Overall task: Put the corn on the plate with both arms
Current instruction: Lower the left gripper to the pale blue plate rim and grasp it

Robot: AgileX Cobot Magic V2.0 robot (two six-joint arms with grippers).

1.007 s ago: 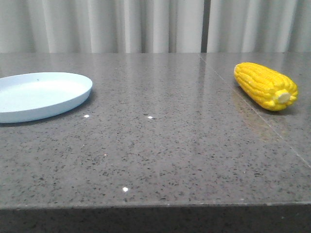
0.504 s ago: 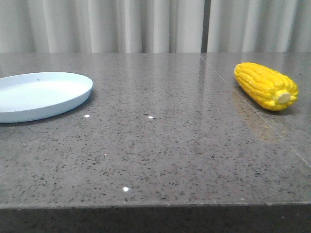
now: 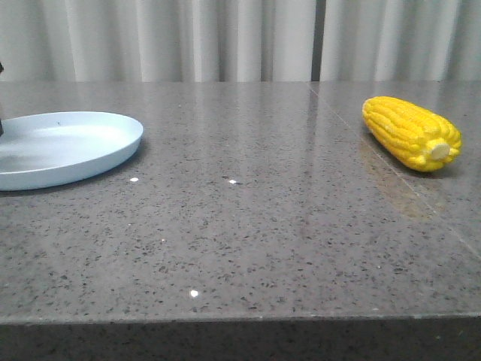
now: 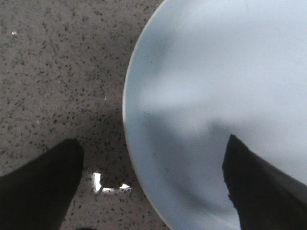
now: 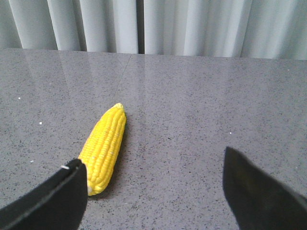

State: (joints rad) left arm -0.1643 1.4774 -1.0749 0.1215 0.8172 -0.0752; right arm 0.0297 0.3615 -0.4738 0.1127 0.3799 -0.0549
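Leftmost, the plate [image 3: 64, 147] was seen lying flat on the grey speckled table [image 3: 248, 233], cut off by the left edge of the front view, with nothing on it. At that same edge a sliver of something dark was visible just above the plate's rim; what it was could not be told.

From the left wrist view, the left gripper [image 4: 148, 184] was seen hanging over the plate's [image 4: 216, 86] rim, its jaws spread wide. One finger [image 4: 36, 189] was placed over the bare table [image 4: 57, 72], outside the rim; the other was placed over the plate's inner surface. The rim was thus straddled, and nothing was held. Whether the fingers touched anything could not be told. A shadow was cast across the plate between them.

Further right, the middle of the table was marked only by a few small bright glints. At the far right the corn [image 3: 411, 133] was seen lying on its side, well apart from the plate, its cream stub end turned toward the camera.

From the right wrist view, the right gripper [image 5: 153, 189] was also seen with jaws wide and nothing held. The corn [image 5: 104, 147] lay ahead of the dark finger [image 5: 48, 201] nearest it, its stub end close to that fingertip and off to that side rather than centred in the gap.
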